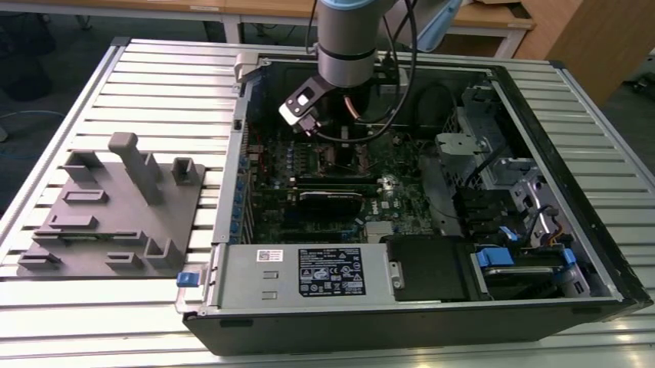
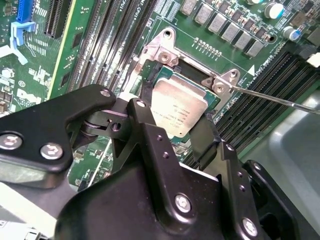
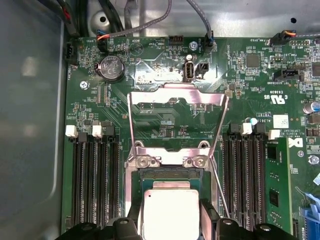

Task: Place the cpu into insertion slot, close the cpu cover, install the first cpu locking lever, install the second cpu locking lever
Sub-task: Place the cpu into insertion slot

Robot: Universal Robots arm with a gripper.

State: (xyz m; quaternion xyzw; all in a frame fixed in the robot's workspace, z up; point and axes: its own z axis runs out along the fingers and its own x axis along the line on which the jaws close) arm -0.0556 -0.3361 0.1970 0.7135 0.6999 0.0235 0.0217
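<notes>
The gripper (image 2: 175,122) hangs low over the motherboard (image 3: 165,125). Its black fingers (image 2: 142,120) are about half open, beside two opposite edges of the cpu (image 3: 169,212). The cpu lies flat, silver top up, right at the insertion slot (image 3: 170,173); whether it is fully seated I cannot tell. A strip of the slot's dark centre shows just past the chip's far edge, bordered by the silver rim with its two screws.

A thin metal lever rod (image 2: 272,98) slants away from one corner of the slot. Beyond the slot the cpu cover (image 3: 176,96) is swung open, hinged at the slot's far edge, with green board showing through its square cut-out. Long black memory slots (image 3: 92,185) run along both sides of the slot, and a coin battery (image 3: 112,67) sits near the board's far corner.

In the exterior view the arm (image 1: 348,38) reaches down near the far wall of the open computer case (image 1: 409,307), which lies on a slatted table (image 1: 103,322). A grey fixture plate (image 1: 113,230) sits by the table's edge on the exterior view's left.
</notes>
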